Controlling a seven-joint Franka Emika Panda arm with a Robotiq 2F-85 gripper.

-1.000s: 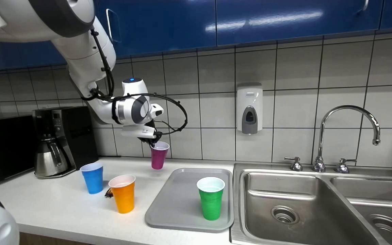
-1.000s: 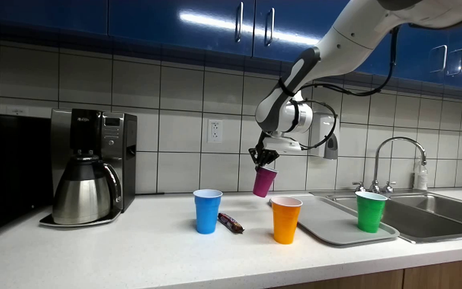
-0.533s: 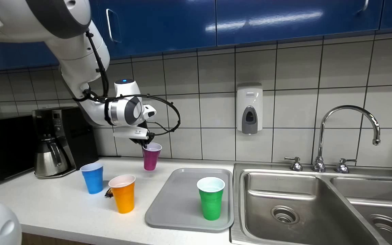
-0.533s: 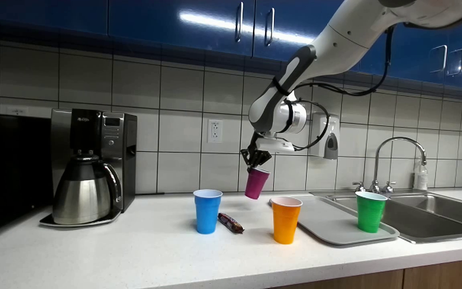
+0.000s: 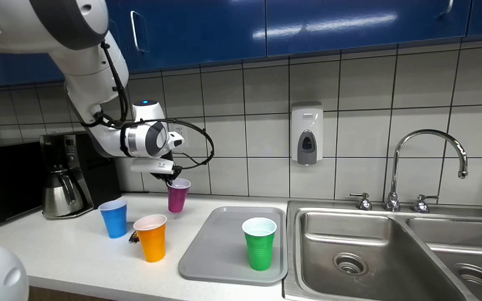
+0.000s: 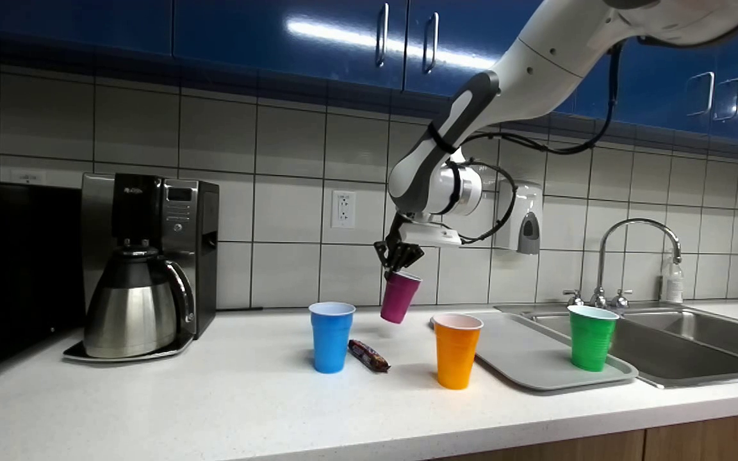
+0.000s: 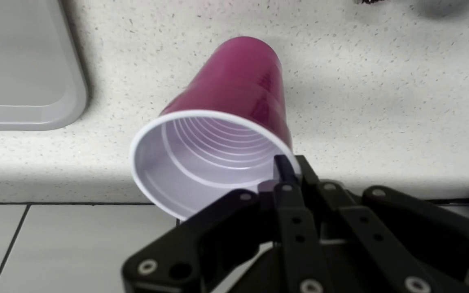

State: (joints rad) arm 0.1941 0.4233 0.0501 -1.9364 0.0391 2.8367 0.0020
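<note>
Wrist view: magenta cup (image 7: pixel 234 93), rim (image 7: pixel 202 114) between jaws

Kitchen, one, as I see it from over its white counter (image 6: pixel 215 403). Grounds for entry: sink (image 5: pixel 427 246), steel, double; tap (image 5: pixel 394 175), chrome, arched; wall (image 6: pixel 289 208), tiled, pale; soap dispenser (image 5: pixel 307 133), white and grey, fixed to the wall; outlet (image 6: pixel 343 209), white, likewise; coffee maker (image 6: pixel 180 230), black and steel, with jug (image 6: pixel 132 314); cabinets (image 6: pixel 279 54), blue, glossy, hung overhead. Whether home or workplace, I cannot tell.
</note>
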